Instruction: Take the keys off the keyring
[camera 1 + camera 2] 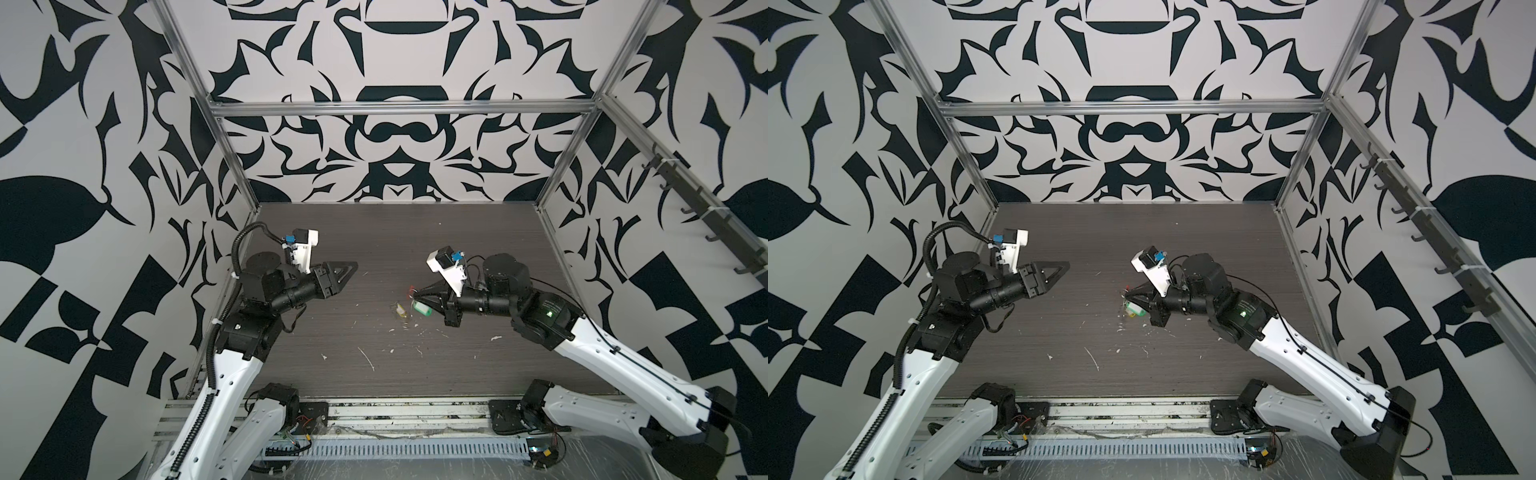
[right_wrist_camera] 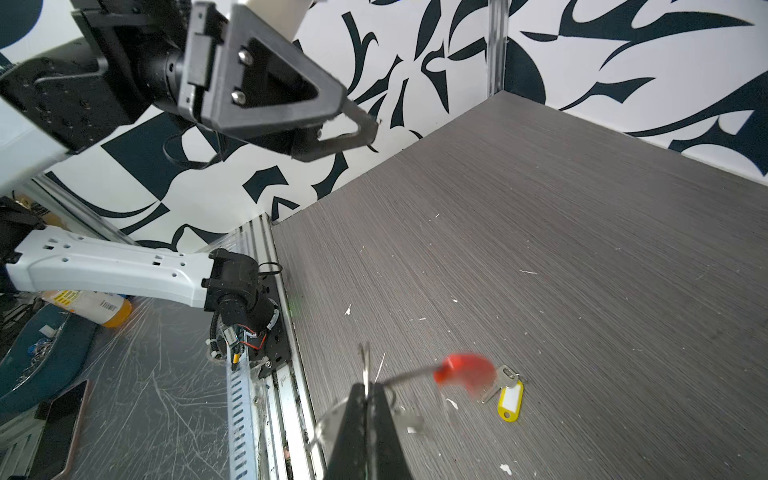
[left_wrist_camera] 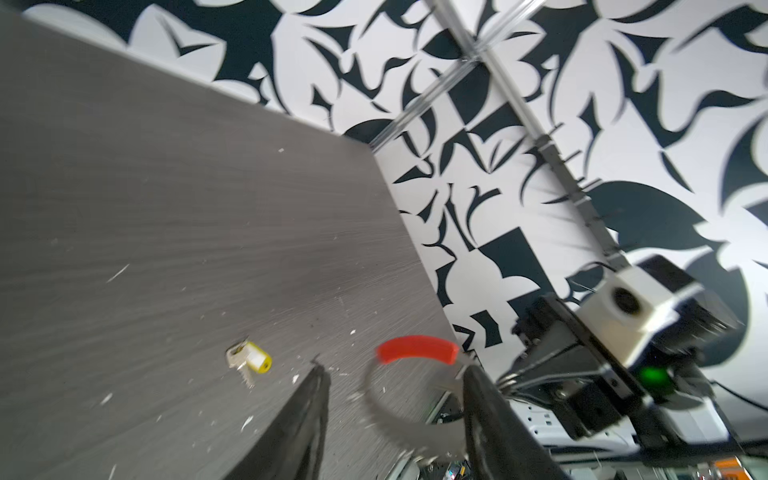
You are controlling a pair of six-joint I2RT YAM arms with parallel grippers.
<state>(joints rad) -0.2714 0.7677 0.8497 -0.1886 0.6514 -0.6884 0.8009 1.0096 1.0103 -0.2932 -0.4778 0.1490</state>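
Observation:
The keyring is a thin dark hoop with a red segment (image 2: 465, 372), and my right gripper (image 2: 365, 386) is shut on the wire of that hoop above the table middle. In both top views the red segment (image 1: 411, 289) shows at the right gripper (image 1: 417, 296) tip, and the green key (image 1: 422, 308) hangs just under it. The yellow key (image 2: 510, 401) lies loose on the table with a silver key beside it, apart from the hoop. My left gripper (image 1: 355, 264) stands open and empty well to the left. From its wrist view, the red segment (image 3: 415, 349) shows beyond the left gripper (image 3: 394, 368).
Small white scraps (image 1: 365, 359) litter the dark wood-grain table (image 1: 374, 232). Aluminium frame posts (image 1: 232, 166) stand at the back corners, and a metal rail (image 1: 395, 411) runs along the front edge. A phone (image 2: 58, 428) and a bottle (image 2: 95, 307) lie off the table beside the arm bases.

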